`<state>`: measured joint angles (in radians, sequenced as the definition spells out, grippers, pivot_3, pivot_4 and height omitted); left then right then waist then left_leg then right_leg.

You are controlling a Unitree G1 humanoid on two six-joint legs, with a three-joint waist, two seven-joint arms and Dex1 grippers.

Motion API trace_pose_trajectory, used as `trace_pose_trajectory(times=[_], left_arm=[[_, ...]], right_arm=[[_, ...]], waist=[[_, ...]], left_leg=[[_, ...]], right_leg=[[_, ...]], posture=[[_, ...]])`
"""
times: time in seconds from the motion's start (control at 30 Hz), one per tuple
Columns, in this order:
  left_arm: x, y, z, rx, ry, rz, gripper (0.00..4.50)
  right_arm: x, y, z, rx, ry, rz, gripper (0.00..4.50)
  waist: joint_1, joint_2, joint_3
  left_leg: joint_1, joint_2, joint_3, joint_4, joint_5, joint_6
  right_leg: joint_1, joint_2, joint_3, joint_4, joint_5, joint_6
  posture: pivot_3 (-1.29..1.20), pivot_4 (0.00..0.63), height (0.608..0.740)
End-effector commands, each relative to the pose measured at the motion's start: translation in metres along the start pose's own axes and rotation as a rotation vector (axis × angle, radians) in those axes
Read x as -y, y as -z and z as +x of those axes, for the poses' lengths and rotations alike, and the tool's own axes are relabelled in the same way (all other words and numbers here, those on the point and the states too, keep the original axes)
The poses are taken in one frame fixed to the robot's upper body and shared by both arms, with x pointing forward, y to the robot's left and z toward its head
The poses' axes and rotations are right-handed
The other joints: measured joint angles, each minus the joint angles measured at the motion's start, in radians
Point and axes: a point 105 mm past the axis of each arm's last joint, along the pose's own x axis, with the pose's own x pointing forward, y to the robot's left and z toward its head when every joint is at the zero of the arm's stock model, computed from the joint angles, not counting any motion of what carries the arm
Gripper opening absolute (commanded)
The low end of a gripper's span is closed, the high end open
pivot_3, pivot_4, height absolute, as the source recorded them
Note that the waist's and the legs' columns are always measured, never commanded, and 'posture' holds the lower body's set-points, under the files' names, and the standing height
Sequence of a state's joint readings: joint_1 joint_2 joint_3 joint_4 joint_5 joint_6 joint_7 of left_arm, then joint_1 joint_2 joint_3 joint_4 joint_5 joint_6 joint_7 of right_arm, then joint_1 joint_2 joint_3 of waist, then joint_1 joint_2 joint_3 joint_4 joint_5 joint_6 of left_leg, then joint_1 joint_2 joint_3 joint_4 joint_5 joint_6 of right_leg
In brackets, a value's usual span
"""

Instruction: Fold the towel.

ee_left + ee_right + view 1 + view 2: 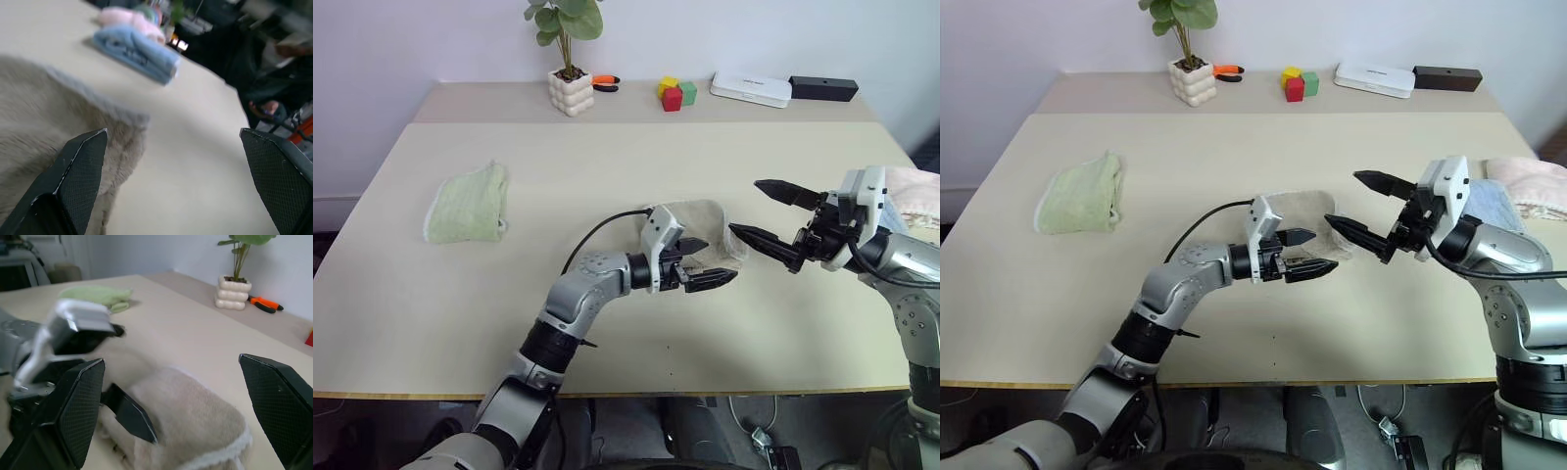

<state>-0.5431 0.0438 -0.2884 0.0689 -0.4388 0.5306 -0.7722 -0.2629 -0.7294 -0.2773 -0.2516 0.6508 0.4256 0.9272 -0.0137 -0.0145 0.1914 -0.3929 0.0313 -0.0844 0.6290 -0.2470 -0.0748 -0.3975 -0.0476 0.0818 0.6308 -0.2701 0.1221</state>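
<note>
**Folded towel at mid-table, both grippers wide open beside it**

We see a broad beige table (607,323) filling most of the head views, with a narrower shelf-like surface along its far edge at the top of the frame. Near the centre of the frame lies the towel (703,217), a beige terry bundle folded over on itself, its whitish stitched edge showing toward the lower right of the right wrist view. At centre-left of the frame rests a light green cloth (468,206), folded flat and well apart from the towel. At the right edge of the frame sits a pile of folded cloths, a light blue cloth (137,49) with a pink cloth (1533,184) just behind it.

Our left gripper (703,264) sits just in front of the towel, fingers spread apart and holding nothing. Our right gripper (766,217) hangs to the right of the towel, fingers also wide apart and empty.

Along the top of the frame stand a potted plant (570,73), orange-handled pliers (605,83), coloured blocks (675,94), a white box (751,88) and a black box (823,88).
</note>
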Motion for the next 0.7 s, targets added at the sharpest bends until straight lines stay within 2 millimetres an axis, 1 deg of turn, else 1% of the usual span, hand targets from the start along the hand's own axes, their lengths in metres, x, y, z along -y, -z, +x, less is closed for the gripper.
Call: trace_pose_trajectory(times=[0.03, 0.07, 0.13, 0.17, 0.2, 0.27, 0.33, 0.37, 0.43, 0.5, 0.53, 0.57, 0.67, 0.7], left_arm=[[-0.001, -0.026, -0.005, 0.117, -0.012, 0.07, 4.43], [-0.01, -0.031, -0.009, 0.141, -0.061, 0.061, 4.43], [-0.045, -0.05, -0.026, 0.239, -0.273, 0.04, 4.43], [-0.06, -0.059, -0.035, 0.288, -0.367, 0.026, 4.43], [-0.069, -0.065, -0.042, 0.324, -0.422, 0.01, 4.43], [-0.079, -0.071, -0.053, 0.361, -0.502, 0.009, 4.43], [-0.088, -0.073, -0.062, 0.395, -0.574, -0.016, 4.43], [-0.092, -0.072, -0.064, 0.403, -0.594, -0.04, 4.48], [-0.091, -0.07, -0.062, 0.433, -0.568, -0.111, 3.93], [-0.088, -0.068, -0.056, 0.415, -0.574, -0.085, 3.16], [-0.086, -0.068, -0.051, 0.408, -0.572, -0.079, 2.63], [-0.085, -0.067, -0.047, 0.406, -0.566, -0.083, 2.05], [-0.078, -0.062, -0.034, 0.394, -0.538, -0.109, 0.6], [-0.075, -0.06, -0.03, 0.388, -0.528, -0.115, 0.09]], right_arm=[[0.006, -0.01, 0.005, 0.042, 0.031, -0.021, 4.5], [0.008, -0.009, 0.007, 0.042, 0.046, -0.01, 4.5], [0.016, -0.009, 0.018, 0.077, 0.128, 0.049, 4.5], [0.019, -0.01, 0.024, 0.1, 0.171, 0.065, 4.5], [0.022, -0.011, 0.03, 0.121, 0.222, 0.078, 4.5], [0.024, -0.014, 0.042, 0.173, 0.304, 0.133, 4.5], [0.02, -0.015, 0.054, 0.219, 0.361, 0.178, 4.5], [0.016, -0.014, 0.06, 0.233, 0.371, 0.213, 4.24], [0.006, -0.008, 0.071, 0.234, 0.386, 0.243, 3.59], [-0.001, 0.006, 0.079, 0.189, 0.44, 0.235, 2.64], [-0.003, 0.012, 0.08, 0.179, 0.481, 0.251, 2.14], [-0.002, 0.017, 0.079, 0.169, 0.526, 0.262, 1.54], [-0.005, 0.033, 0.078, 0.103, 0.618, 0.24, 0.1], [-0.004, 0.038, 0.076, 0.089, 0.647, 0.244, 0.0]], waist=[[0.001, 0.0, 0.0], [0.001, 0.0, 0.0], [-0.003, 0.0, 0.0], [-0.005, 0.0, 0.0], [-0.007, 0.0, 0.0], [-0.008, 0.0, 0.0], [-0.006, 0.001, 0.0], [-0.004, 0.001, 0.0], [0.003, 0.001, 0.0], [0.006, 0.001, 0.0], [0.005, 0.001, 0.0], [0.005, 0.001, 0.0], [0.001, 0.001, 0.0], [0.0, 0.001, 0.0]], left_leg=[[0.0, 0.0, 0.0, 0.0, 0.0, 0.0], [0.0, 0.0, 0.0, 0.001, 0.0, 0.0], [0.0, 0.0, 0.0, 0.0, 0.0, 0.0], [0.0, 0.0, 0.0, 0.001, 0.0, 0.0], [0.0, 0.0, 0.0, 0.001, 0.0, 0.0], [0.001, 0.001, -0.001, 0.0, 0.0, 0.0], [0.001, 0.0, -0.001, -0.001, 0.0, 0.0], [0.001, 0.0, -0.001, -0.001, 0.0, 0.0], [-0.001, 0.0, -0.001, -0.001, 0.0, 0.0], [-0.004, 0.0, -0.001, -0.001, 0.0, 0.0], [-0.006, 0.0, -0.002, 0.0, 0.0, 0.0], [-0.007, -0.001, -0.002, 0.001, 0.0, 0.0], [-0.008, -0.001, -0.001, 0.001, 0.0, 0.0], [-0.008, -0.001, -0.001, 0.001, 0.0, 0.0]], right_leg=[[0.0, 0.0, 0.0, 0.0, 0.0, 0.0], [0.0, 0.0, 0.0, 0.0, 0.0, 0.0], [0.0, 0.0, 0.0, 0.0, 0.0, 0.0], [0.0, 0.0, 0.0, 0.0, 0.0, 0.0], [0.0, 0.0, 0.0, 0.001, 0.0, 0.0], [-0.001, 0.001, 0.0, 0.002, 0.0, 0.0], [-0.001, 0.001, 0.0, 0.002, 0.0, 0.001], [-0.001, 0.001, 0.0, 0.002, 0.001, 0.001], [-0.002, 0.0, -0.001, 0.002, 0.001, 0.002], [-0.004, 0.0, -0.001, 0.002, 0.001, 0.002], [-0.005, 0.0, -0.001, 0.002, 0.002, 0.003], [-0.006, -0.001, -0.001, 0.002, 0.002, 0.003], [-0.007, -0.001, -0.001, 0.002, 0.002, 0.004], [-0.007, -0.001, -0.001, 0.002, 0.002, 0.004]], posture=[[0.0, 0.15, 0.74], [0.0, 0.15, 0.74], [0.0, 0.15, 0.74], [0.0, 0.15, 0.74], [0.0, 0.15, 0.74], [0.0, 0.15, 0.74], [0.0, 0.15, 0.74], [0.0, 0.15, 0.74], [0.0, 0.15, 0.74], [0.0, 0.15, 0.74], [0.0, 0.15, 0.74], [0.0, 0.15, 0.74], [0.0, 0.15, 0.74], [0.0, 0.15, 0.74]])
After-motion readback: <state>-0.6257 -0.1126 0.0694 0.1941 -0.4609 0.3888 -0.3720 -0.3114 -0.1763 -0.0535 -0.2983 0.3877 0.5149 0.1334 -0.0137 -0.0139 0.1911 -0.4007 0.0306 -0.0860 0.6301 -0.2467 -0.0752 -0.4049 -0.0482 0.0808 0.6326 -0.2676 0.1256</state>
